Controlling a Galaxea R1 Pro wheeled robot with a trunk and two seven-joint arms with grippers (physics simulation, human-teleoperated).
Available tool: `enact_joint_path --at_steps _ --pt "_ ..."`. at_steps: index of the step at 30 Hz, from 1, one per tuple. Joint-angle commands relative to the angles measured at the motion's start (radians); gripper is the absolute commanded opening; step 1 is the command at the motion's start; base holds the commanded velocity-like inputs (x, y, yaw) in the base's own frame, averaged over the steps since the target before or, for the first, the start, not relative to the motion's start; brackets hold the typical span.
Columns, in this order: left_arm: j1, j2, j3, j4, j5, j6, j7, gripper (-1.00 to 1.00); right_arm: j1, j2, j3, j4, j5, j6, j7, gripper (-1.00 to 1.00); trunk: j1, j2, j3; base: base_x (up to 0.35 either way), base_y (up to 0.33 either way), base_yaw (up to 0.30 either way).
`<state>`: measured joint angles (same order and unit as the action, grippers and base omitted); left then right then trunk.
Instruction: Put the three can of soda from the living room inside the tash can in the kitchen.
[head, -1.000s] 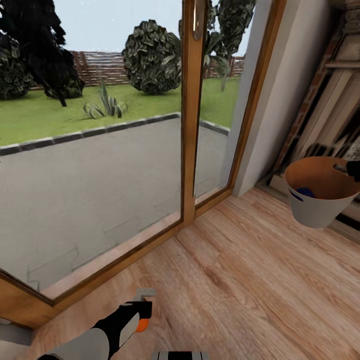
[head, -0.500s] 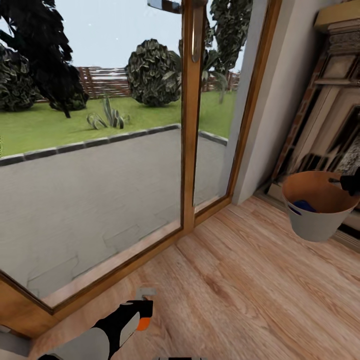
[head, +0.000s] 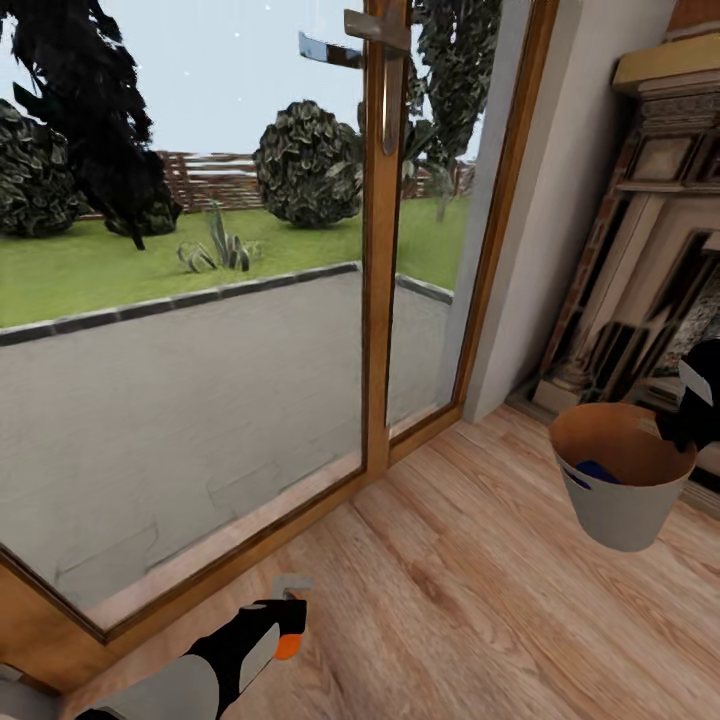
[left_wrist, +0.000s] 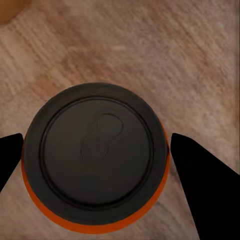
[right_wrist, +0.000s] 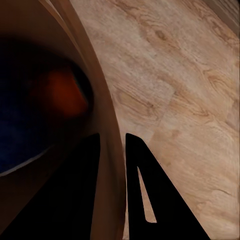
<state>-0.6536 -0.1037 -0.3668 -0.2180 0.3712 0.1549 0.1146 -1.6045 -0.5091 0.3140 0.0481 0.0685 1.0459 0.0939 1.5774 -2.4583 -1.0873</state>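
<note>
Nearest in, low at the head view's left, the left gripper (head: 291, 598) hangs over the plank floor (head: 480, 600) with a flash of orange beside it. The left wrist view settles it: an orange can (left_wrist: 95, 162) sits squarely between the two dark fingers (left_wrist: 200, 185), grey top facing the camera, fingers pressed on either side, so that hand is clamped on the can. Arm and can sit just where they were a second ago.

Further out on the right, the bin (head: 618, 487) hangs off the floor, grey outside, wood-toned inside, with a blue can (head: 597, 471) lying in its bottom. The right gripper (head: 676, 432) grips the far rim; in the right wrist view its fingers (right_wrist: 145, 195) straddle the bin's thin wall (right_wrist: 107, 150), one inside, one outside, pinched tight on it. Down in the dark of the bin (right_wrist: 60, 75) there is a blue shape and a reddish-orange shape, too blurred to name. Compared with a second ago, the bin sits lower and a little more leftward in the picture, but the whole view has tilted upward too, so the camera accounts for some of that.

Beyond, the glass door (head: 200, 300) now shows its metal handle (head: 385, 70), and the stone fireplace (head: 665, 250) stands at the right edge.
</note>
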Motion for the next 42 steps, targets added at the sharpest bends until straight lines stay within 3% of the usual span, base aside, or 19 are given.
enact_joint_path --at_steps 1,4,7,9,12,14,18,26,28,29,32,39,41,42 --pt "0.000 0.000 0.001 -0.005 0.000 0.000 -0.001 -1.00 0.011 0.003 0.001 -0.014 0.006 -0.011 0.002 -1.00 -0.004 0.007 0.003 0.000 0.000 0.000" --pt "0.000 0.000 0.000 -0.025 0.000 0.006 -0.001 -1.00 0.025 0.003 -0.027 -0.012 0.006 -0.023 0.003 -1.00 -0.016 0.028 0.013 0.000 0.000 0.000" --pt "0.000 -0.001 0.000 -0.056 0.000 0.019 -0.001 -1.00 0.061 0.001 -0.079 -0.014 0.007 -0.031 0.003 -1.00 -0.027 0.049 0.022 0.000 0.000 0.000" --pt "0.000 -0.001 0.001 -0.122 0.001 0.073 -0.001 -1.00 0.114 0.004 -0.107 -0.013 0.008 -0.086 0.000 -1.00 -0.035 0.063 0.028 0.000 0.000 0.000" --pt "0.009 0.000 0.001 -0.204 0.001 0.130 0.000 -1.00 0.140 0.005 -0.116 -0.011 0.007 -0.123 -0.002 -1.00 -0.046 0.084 0.038 0.000 0.000 0.000" --pt "0.035 0.001 0.002 -0.288 0.001 0.184 0.001 -1.00 0.149 0.004 -0.119 -0.011 0.008 -0.137 -0.003 -1.00 -0.054 0.098 0.044 0.000 0.000 0.000" --pt "0.147 0.006 0.001 -0.656 0.002 0.414 0.011 -1.00 0.173 0.007 -0.121 -0.010 0.008 -0.150 -0.006 -1.00 -0.069 0.126 0.057 0.000 0.000 0.000" --pt "0.190 0.008 -0.001 -0.834 0.004 0.554 0.013 -1.00 0.206 0.043 -0.121 -0.009 0.008 -0.188 -0.014 -1.00 -0.100 0.182 0.082 0.000 0.000 0.000" --pt "0.198 0.008 0.000 -0.907 0.006 0.600 0.013 -1.00 0.225 0.059 -0.121 -0.010 0.008 -0.215 -0.015 -1.00 -0.108 0.196 0.088 0.000 0.000 0.000" --pt "0.210 0.008 0.000 -0.995 0.008 0.661 0.013 -1.00 0.238 0.071 -0.121 -0.010 0.008 -0.231 -0.021 -1.00 -0.111 0.203 0.091 0.000 0.000 0.000" --pt "0.237 0.007 0.001 -1.138 0.009 0.773 0.013 -1.00 0.250 0.083 -0.122 -0.009 0.007 -0.244 -0.074 -1.00 -0.123 0.224 0.101 0.000 0.000 0.000" --pt "0.246 0.001 0.001 -1.226 0.016 0.882 0.007 -1.00 0.294 0.108 -0.123 -0.010 0.007 -0.254 -0.121 -1.00 -0.150 0.273 0.122 0.000 0.000 0.000" --pt "0.246 -0.001 0.001 -1.246 0.040 0.892 0.004 -1.00 0.309 0.115 -0.126 -0.009 0.007 -0.281 -0.127 -1.00 -0.157 0.287 0.129 0.000 0.000 0.000" --pt "0.245 -0.002 0.000 -1.269 0.079 0.892 0.004 -1.00 0.332 0.124 -0.149 -0.009 0.007 -0.319 -0.139 -1.00 -0.161 0.294 0.132 0.000 0.000 0.000"
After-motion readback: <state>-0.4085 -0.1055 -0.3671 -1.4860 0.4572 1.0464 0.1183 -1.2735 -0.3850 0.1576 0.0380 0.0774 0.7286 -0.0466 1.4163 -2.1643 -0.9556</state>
